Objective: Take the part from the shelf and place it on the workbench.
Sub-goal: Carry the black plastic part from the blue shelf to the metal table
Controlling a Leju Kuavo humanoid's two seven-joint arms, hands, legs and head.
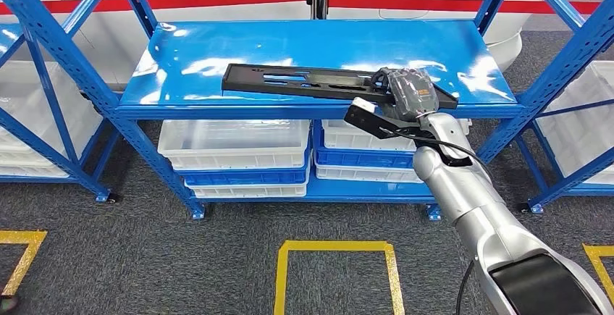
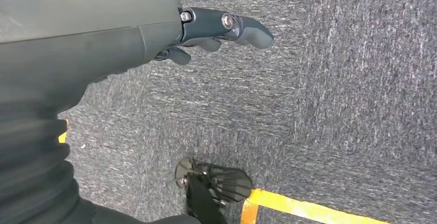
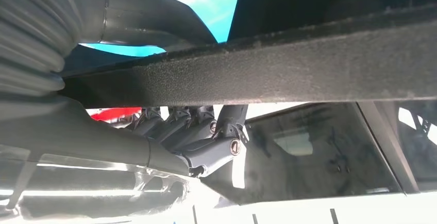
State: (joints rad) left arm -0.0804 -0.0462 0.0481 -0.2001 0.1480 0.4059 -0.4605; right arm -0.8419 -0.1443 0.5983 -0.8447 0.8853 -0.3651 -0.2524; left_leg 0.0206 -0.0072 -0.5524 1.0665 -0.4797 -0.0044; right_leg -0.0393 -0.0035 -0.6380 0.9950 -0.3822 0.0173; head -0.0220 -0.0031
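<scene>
Long black part [image 1: 289, 81] is held up off blue shelf; my right hand [image 1: 409, 92] grips its right end. My left hand [image 2: 206, 33] hangs over carpet, holding nothing, fingers loosely apart.

My right hand [image 1: 411, 92] sits at the right end of the long black part [image 1: 318, 81], mid-frame in the head view, fingers wrapped on its edge. The blue shelf top [image 1: 217, 47] lies bare above and to the left of the part, so there is open room there. Blue uprights [image 1: 69, 54] slant down the left and right sides of the frame, hemming the shelf. Below its front lip, white bins [image 1: 235, 145] fill the lower tier. My left hand [image 2: 216, 33] hangs over grey carpet [image 2: 335, 80], apparently with nothing close.
</scene>
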